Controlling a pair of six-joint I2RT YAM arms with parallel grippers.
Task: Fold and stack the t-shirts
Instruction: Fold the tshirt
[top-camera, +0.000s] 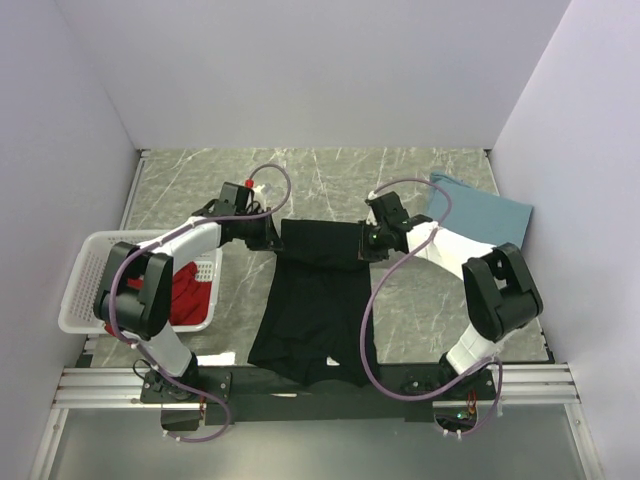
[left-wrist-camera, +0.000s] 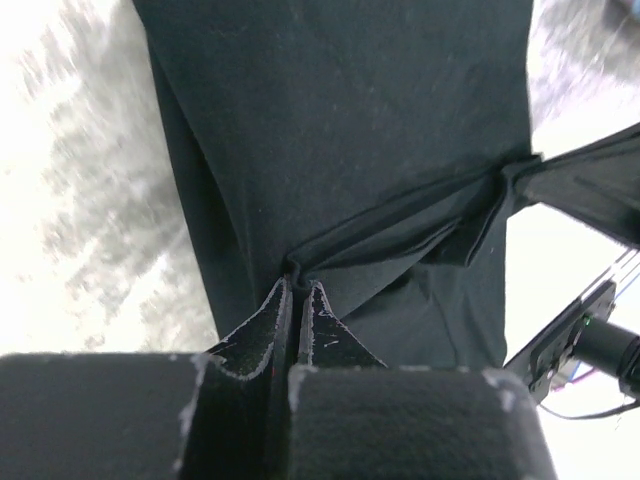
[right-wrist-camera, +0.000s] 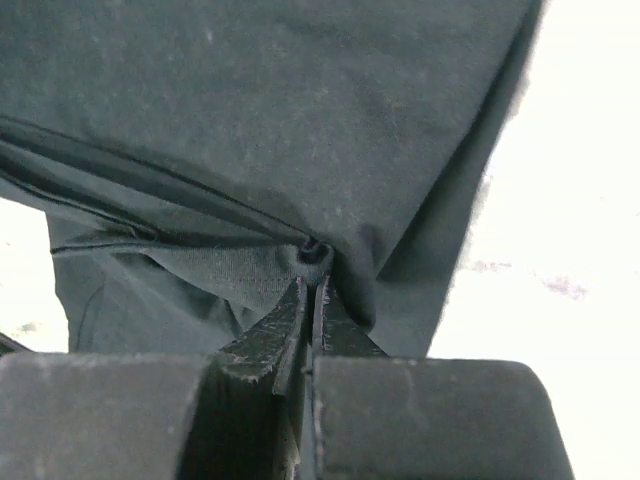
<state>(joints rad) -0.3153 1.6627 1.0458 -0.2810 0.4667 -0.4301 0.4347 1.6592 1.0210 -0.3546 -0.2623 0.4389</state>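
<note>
Black cloth t-shirt (top-camera: 315, 300) — our left tool (left-wrist-camera: 298, 286) and right tool (right-wrist-camera: 312, 282) each pinch its far edge, mid-fold; next, we judge, release that edge.

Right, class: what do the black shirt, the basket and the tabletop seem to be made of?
The black shirt: soft matt knit cloth; it creases and drapes. The basket: probably white plastic; stiff latticed walls. The tabletop: grey stone look, pale veins; possibly a printed surface.
</note>
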